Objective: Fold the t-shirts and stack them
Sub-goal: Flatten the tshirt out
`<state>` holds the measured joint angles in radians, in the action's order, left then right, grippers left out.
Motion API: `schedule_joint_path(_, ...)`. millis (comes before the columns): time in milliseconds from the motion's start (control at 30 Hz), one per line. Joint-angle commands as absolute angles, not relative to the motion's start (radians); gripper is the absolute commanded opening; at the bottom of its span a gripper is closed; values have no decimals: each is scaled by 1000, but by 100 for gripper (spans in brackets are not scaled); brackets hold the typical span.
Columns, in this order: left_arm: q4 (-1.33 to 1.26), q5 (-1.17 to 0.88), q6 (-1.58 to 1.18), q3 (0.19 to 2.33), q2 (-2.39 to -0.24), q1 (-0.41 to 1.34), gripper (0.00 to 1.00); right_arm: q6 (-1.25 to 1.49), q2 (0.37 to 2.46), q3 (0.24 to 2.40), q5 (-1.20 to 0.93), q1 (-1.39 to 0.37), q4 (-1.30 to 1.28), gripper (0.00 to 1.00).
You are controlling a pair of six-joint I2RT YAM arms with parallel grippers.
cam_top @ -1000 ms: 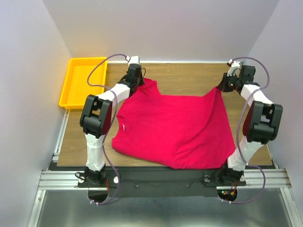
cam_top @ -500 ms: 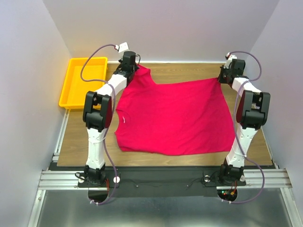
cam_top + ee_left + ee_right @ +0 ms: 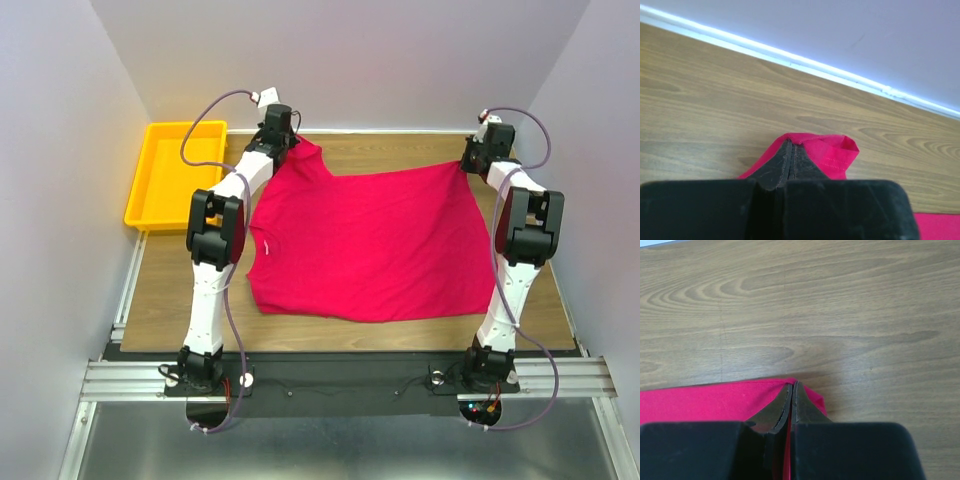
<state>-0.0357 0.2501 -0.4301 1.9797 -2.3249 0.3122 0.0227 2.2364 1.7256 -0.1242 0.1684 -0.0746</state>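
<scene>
The crimson-red t-shirt (image 3: 370, 245) lies spread across the wooden table, its small white neck label at the left edge. My left gripper (image 3: 287, 142) is shut on the shirt's far left sleeve; in the left wrist view the hemmed sleeve (image 3: 832, 152) bunches round my closed left gripper (image 3: 790, 144). My right gripper (image 3: 468, 163) is shut on the shirt's far right corner; in the right wrist view the red corner (image 3: 715, 400) is pinched in my right gripper (image 3: 792, 385). Both arms reach far toward the back of the table.
A yellow plastic tray (image 3: 170, 170) sits at the back left, on the table's corner. The back wall runs just beyond both grippers. Bare wood (image 3: 400, 150) shows behind the shirt and along its left and right sides.
Both grippers have carried the shirt's far corners toward the back of the table, pulling the shirt flatter and away from the near edge. In the last half second the left gripper moved to the right.
</scene>
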Motion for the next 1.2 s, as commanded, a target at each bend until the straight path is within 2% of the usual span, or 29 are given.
schedule_joint_path(0,-35,233,-439,2085,-2332,302,0,44,2240,1790,-92,164,-9,0)
schedule_joint_path(367,20,186,-472,2180,-2402,287,0,37,2279,1822,-83,161,-9,1)
schedule_joint_path(500,31,167,-485,2192,-2419,281,0,32,2299,1841,-86,158,-9,6)
schedule_joint_path(567,31,158,-494,2194,-2425,278,0,32,2312,1848,-87,156,-9,14)
schedule_joint_path(700,26,121,-515,2200,-2431,264,0,31,2327,1868,-89,156,-12,18)
schedule_joint_path(733,25,112,-518,2203,-2430,259,9,29,2329,1874,-89,156,-12,22)
schedule_joint_path(767,23,103,-520,2212,-2431,256,14,28,2329,1878,-87,156,-12,24)
schedule_joint_path(800,21,85,-520,2218,-2428,253,20,25,2326,1881,-86,156,-14,31)
schedule_joint_path(833,20,72,-520,2223,-2425,249,36,23,2324,1882,-84,156,-12,34)
schedule_joint_path(900,12,54,-517,2224,-2404,242,47,14,2309,1884,-89,156,-12,40)
schedule_joint_path(1033,5,5,-485,2191,-2349,226,60,-20,2289,1882,-92,156,-12,56)
schedule_joint_path(1167,-41,-70,-450,2100,-2287,207,63,-47,2283,1875,-132,156,-17,65)
